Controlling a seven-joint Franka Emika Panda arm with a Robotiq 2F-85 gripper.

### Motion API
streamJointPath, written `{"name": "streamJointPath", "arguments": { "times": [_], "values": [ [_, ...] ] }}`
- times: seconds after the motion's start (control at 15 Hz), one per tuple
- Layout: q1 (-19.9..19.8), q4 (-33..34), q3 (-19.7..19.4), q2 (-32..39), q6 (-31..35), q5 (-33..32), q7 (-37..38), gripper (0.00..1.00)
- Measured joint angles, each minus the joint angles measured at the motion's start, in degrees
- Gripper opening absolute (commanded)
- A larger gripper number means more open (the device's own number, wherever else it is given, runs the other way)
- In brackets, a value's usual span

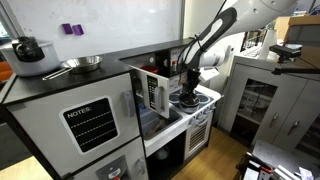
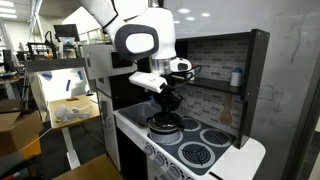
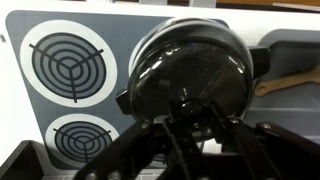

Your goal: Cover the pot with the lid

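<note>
The lid (image 3: 190, 60) is a round, dark, shiny disc with a small knob in its middle. It lies over the pot (image 3: 262, 62), of which the side handles, rim and side wall show, on a burner of the toy stove. My gripper (image 3: 187, 108) is straight above it, with both fingers closed in on the knob. In both exterior views the gripper (image 1: 187, 86) (image 2: 168, 103) points down onto the pot (image 1: 186, 99) (image 2: 165, 126). The pot's inside is hidden by the lid.
Two bare burners (image 3: 68, 62) (image 3: 78, 140) lie left of the pot in the wrist view. A wooden utensil (image 3: 290, 80) lies to its right. A white pot (image 1: 28, 48) and a frying pan (image 1: 82, 63) stand on the toy fridge top. A bottle (image 2: 236, 77) stands on the stove's back shelf.
</note>
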Motion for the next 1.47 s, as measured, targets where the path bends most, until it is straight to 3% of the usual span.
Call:
{"name": "streamJointPath", "arguments": {
  "times": [1.47],
  "values": [
    [-0.04,-1.97,0.00,-1.33,0.00,-0.39,0.13,0.08]
  ]
}}
